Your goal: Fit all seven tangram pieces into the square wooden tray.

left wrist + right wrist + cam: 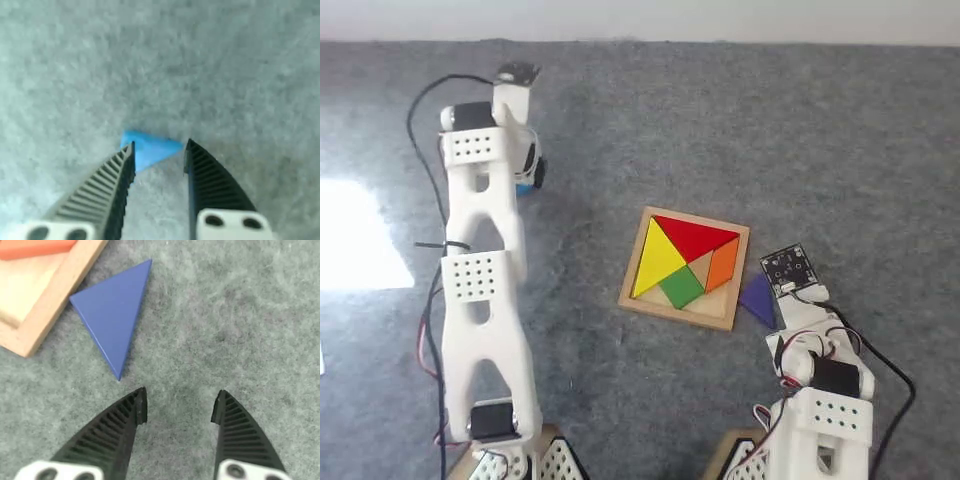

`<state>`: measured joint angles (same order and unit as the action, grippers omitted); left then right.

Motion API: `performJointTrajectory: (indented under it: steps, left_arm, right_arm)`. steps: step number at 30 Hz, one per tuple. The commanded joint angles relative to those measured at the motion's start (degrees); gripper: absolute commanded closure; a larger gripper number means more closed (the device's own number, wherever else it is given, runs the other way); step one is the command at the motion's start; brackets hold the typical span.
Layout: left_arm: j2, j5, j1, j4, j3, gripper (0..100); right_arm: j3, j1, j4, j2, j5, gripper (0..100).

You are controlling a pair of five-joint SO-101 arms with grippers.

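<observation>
The square wooden tray lies mid-table holding red, yellow, green, orange and a tan piece. A dark blue triangle lies on the carpet against the tray's right edge, also seen from above. My right gripper is open just short of it, with nothing between its fingers. Far left at the back, my left gripper is open over a light blue triangle, which pokes out beside the left arm; the tips straddle its near part.
Grey carpet covers the table. A bright patch of light lies at the left edge. The left arm stretches along the left side; the right arm's base sits at the front right.
</observation>
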<state>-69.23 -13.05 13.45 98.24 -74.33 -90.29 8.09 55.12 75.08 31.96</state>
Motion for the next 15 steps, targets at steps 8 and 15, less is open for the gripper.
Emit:
performJointTrajectory:
  steps: [8, 15]
  left_arm:
    - [21.98, -3.08, -3.6, 2.55, 44.62, 84]
    - [37.27, 1.67, -2.55, -1.85, 42.33, 84]
  right_arm:
    - [0.26, -0.31, -0.4, -0.22, 0.44, 78.3]
    - [0.26, -0.31, -0.4, -0.22, 0.35, 78.3]
